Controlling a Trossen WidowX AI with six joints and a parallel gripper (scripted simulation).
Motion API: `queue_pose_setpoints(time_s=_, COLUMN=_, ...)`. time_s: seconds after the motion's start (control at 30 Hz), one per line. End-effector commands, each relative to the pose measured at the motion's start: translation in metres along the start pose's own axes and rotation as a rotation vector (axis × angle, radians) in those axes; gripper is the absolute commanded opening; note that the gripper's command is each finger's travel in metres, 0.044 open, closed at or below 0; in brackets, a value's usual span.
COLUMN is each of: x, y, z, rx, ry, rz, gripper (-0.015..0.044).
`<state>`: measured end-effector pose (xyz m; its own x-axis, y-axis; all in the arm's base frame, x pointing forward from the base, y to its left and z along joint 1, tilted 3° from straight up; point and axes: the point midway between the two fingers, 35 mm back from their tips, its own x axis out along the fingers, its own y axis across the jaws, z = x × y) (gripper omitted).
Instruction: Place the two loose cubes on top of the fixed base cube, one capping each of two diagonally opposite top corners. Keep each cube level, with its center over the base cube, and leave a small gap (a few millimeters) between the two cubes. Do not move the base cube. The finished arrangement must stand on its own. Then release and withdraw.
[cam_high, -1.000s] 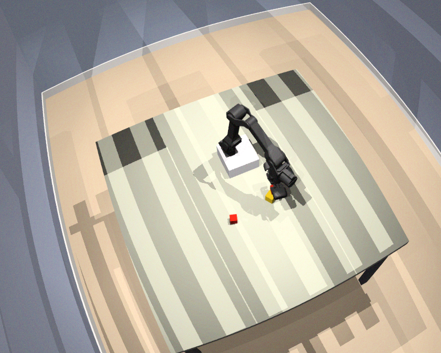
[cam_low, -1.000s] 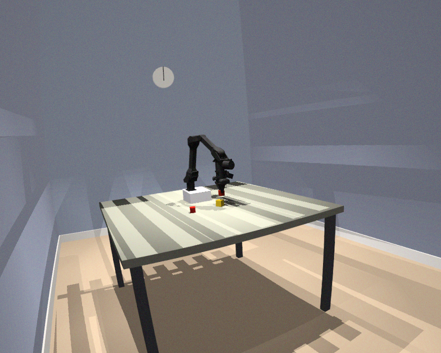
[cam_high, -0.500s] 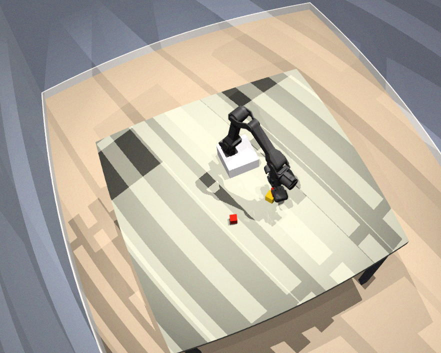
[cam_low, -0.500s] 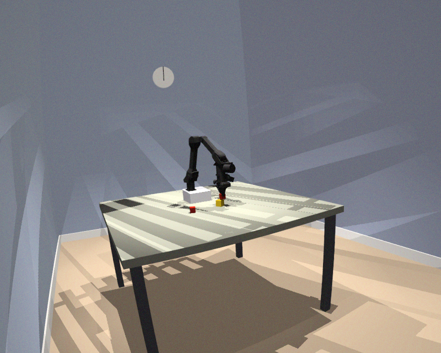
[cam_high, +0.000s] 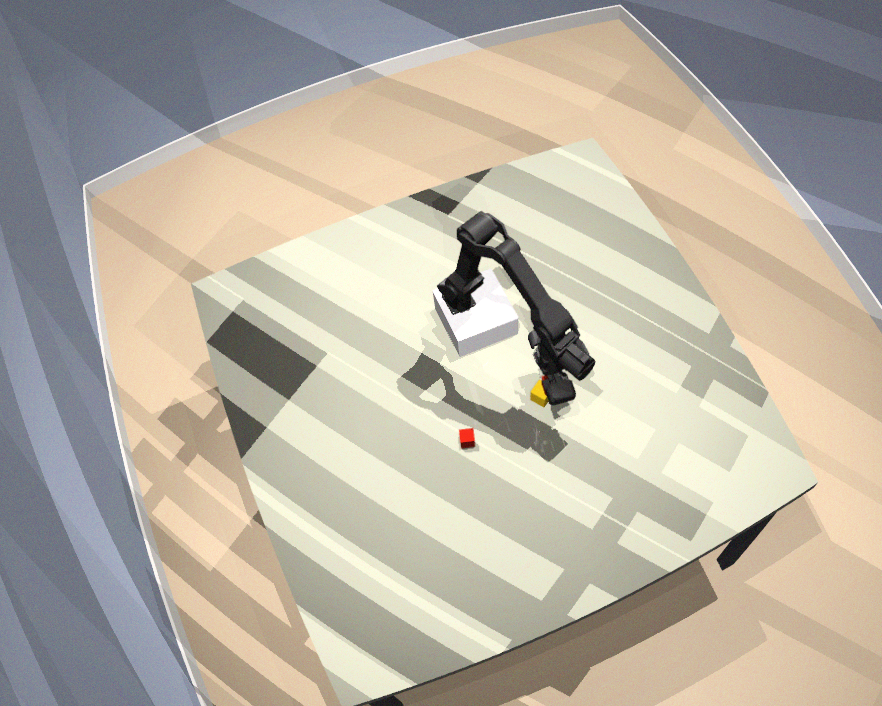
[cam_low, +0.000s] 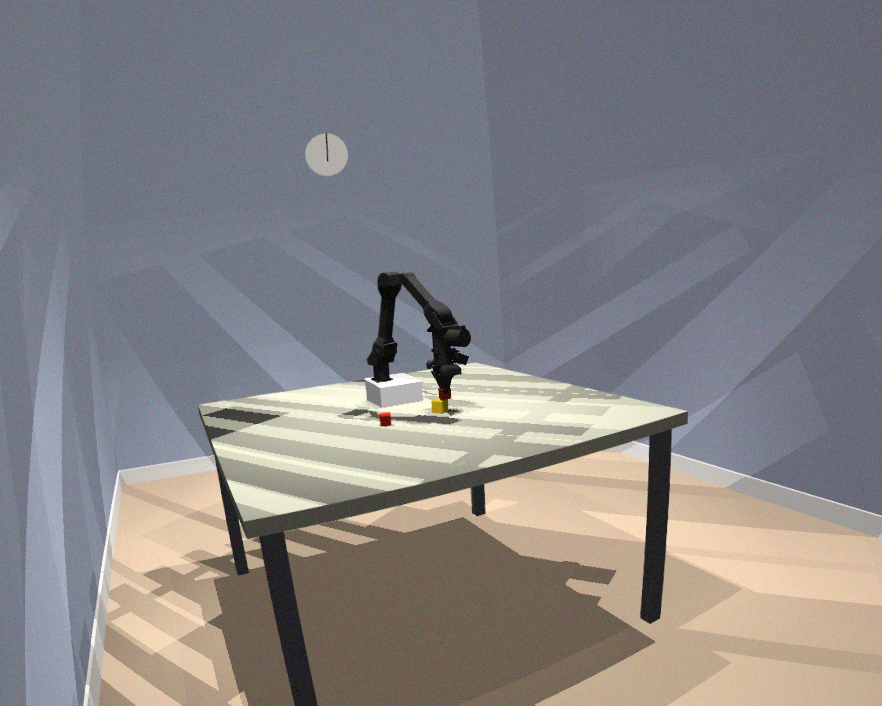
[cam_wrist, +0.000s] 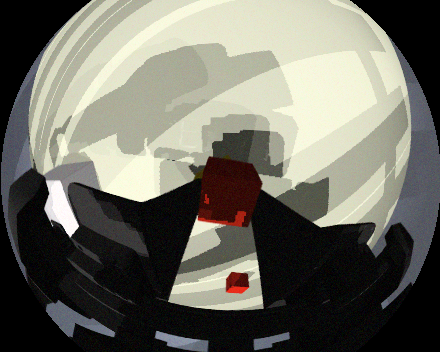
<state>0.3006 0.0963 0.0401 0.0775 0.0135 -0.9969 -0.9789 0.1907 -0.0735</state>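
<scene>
The yellow base cube (cam_high: 539, 393) (cam_low: 439, 405) stands on the table; only slivers of it show behind the held cube in the wrist view. My gripper (cam_low: 444, 390) (cam_wrist: 227, 189) is shut on a red cube (cam_low: 445, 394) (cam_wrist: 230, 190), which is mostly hidden in the top view. In the exterior view the held cube is just above the base cube and a little to its right. I cannot tell whether they touch. The other red cube (cam_high: 466, 438) (cam_low: 384, 418) (cam_wrist: 237, 283) lies on the table, apart from the base cube.
The white block (cam_high: 485, 323) (cam_low: 395, 391) (cam_wrist: 62, 207) under the arm's foot stands behind the cubes in the exterior view. Striped shadows cross the table top (cam_high: 411, 559) (cam_low: 353, 478), and the arm's shadow falls near the cubes.
</scene>
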Motion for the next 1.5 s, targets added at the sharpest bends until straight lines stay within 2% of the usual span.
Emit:
queue_pose_setpoints(time_s=0.0, x=0.001, y=0.001, z=-0.001, rx=0.000, ry=0.005, rz=0.000, gripper=0.0105)
queue_pose_setpoints(time_s=0.33, x=0.001, y=0.001, z=-0.001, rx=0.000, ry=0.005, rz=0.000, gripper=0.0105)
queue_pose_setpoints(time_s=0.47, x=0.001, y=0.001, z=-0.001, rx=0.000, ry=0.005, rz=0.000, gripper=0.0205)
queue_pose_setpoints(time_s=1.43, x=-0.030, y=0.000, z=0.000, rx=-0.004, ry=0.001, rz=0.001, gripper=0.0205)
queue_pose_setpoints(time_s=1.47, x=-0.027, y=0.001, z=-0.002, rx=0.005, ry=0.003, rz=0.006, gripper=0.0231)
